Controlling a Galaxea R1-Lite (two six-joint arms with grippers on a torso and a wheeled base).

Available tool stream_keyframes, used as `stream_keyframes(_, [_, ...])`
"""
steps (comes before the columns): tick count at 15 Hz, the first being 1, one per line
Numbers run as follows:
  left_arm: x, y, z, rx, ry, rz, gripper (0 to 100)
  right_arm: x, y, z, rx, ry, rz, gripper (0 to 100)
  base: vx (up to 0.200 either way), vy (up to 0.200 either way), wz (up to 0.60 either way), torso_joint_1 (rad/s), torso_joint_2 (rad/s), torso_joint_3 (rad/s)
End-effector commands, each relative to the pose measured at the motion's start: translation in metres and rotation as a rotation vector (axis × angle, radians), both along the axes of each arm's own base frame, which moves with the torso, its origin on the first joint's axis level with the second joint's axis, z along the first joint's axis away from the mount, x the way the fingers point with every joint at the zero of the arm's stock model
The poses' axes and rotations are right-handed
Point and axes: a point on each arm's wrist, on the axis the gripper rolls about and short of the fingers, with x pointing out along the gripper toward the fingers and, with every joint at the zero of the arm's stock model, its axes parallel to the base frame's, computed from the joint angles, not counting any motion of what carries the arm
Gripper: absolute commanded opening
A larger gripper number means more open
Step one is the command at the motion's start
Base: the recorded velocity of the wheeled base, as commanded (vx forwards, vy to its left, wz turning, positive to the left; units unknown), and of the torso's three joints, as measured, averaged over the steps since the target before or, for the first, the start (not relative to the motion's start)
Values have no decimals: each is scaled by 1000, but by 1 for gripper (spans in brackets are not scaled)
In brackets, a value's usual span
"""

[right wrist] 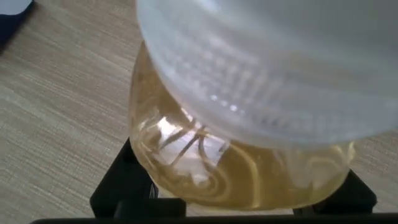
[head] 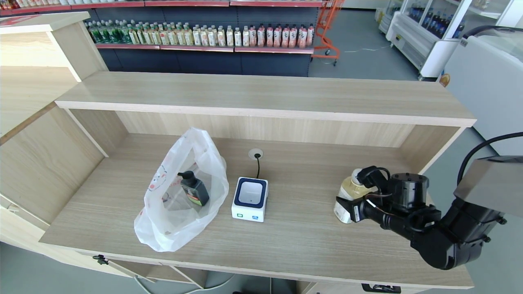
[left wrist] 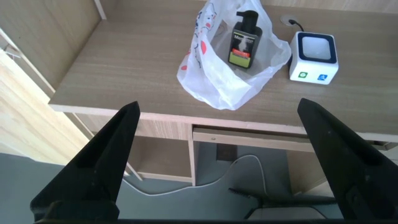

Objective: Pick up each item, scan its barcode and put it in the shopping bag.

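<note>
My R gripper (head: 353, 194) clamped on yellow-drink bottle (head: 347, 187) at right end of counter (head: 302, 241), L gripper (left wrist: 219, 115) wide open off near edge, pump bottle (head: 195, 190) in shopping bag (head: 171, 232), scanner (head: 250, 199) betw. bag and drink.

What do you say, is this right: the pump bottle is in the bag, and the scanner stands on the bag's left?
Not quite. The pump bottle is in the bag, but the scanner stands on the bag's right, as the head view shows.

Print on the pump bottle (left wrist: 244, 45) and scanner (left wrist: 315, 57) is unreadable.
</note>
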Motion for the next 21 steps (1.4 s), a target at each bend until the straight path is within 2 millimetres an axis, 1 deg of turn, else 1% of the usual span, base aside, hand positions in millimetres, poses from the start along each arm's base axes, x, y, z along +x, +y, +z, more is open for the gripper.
stream_keyframes(1, [0, 0, 0, 0, 0, 0, 100, -4, 1, 20, 79, -30, 54, 0, 0, 0, 0, 0, 0, 0])
stream_keyframes(2, [0, 0, 0, 0, 0, 0, 100, -14, -2, 40, 177, -4, 150, 0, 0, 0, 0, 0, 0, 0])
stream_keyframes(3, [0, 0, 0, 0, 0, 0, 100, -20, -5, 52, 220, 18, 194, 0, 0, 0, 0, 0, 0, 0])
stream_keyframes(4, [0, 0, 0, 0, 0, 0, 100, -29, -6, 67, 294, 44, 285, 0, 0, 0, 0, 0, 0, 0])
stream_keyframes(6, [0, 0, 0, 0, 0, 0, 100, -46, -4, 89, 427, 98, 431, 0, 0, 0, 0, 0, 0, 0])
stream_keyframes(7, [0, 0, 0, 0, 0, 0, 100, -56, 0, 95, 461, 135, 487, 0, 0, 0, 0, 0, 0, 0])
stream_keyframes(8, [0, 0, 0, 0, 0, 0, 100, -67, 6, 98, 472, 167, 541, 0, 0, 0, 0, 0, 0, 0])
stream_keyframes(10, [0, 0, 0, 0, 0, 0, 100, -82, 12, 95, 477, 211, 609, 0, 0, 0, 0, 0, 0, 0])
stream_keyframes(11, [0, 0, 0, 0, 0, 0, 100, -99, 19, 93, 479, 244, 682, 0, 0, 0, 0, 0, 0, 0])
stream_keyframes(12, [0, 0, 0, 0, 0, 0, 100, -107, 26, 93, 477, 258, 722, 0, 0, 0, 0, 0, 0, 0])
stream_keyframes(14, [0, 0, 0, 0, 0, 0, 100, -114, 36, 96, 476, 263, 771, 0, 0, 0, 0, 0, 0, 0])
stream_keyframes(16, [0, 0, 0, 0, 0, 0, 100, -120, 45, 105, 527, 292, 799, 0, 0, 0, 0, 0, 0, 0])
stream_keyframes(17, [0, 0, 0, 0, 0, -1, 100, -126, 48, 110, 553, 312, 813, 0, 0, 0, 0, 0, 0, 0])
stream_keyframes(21, [0, 0, 0, 0, 0, 0, 100, -134, 52, 113, 560, 343, 834, 0, 0, 0, 0, 0, 0, 0])
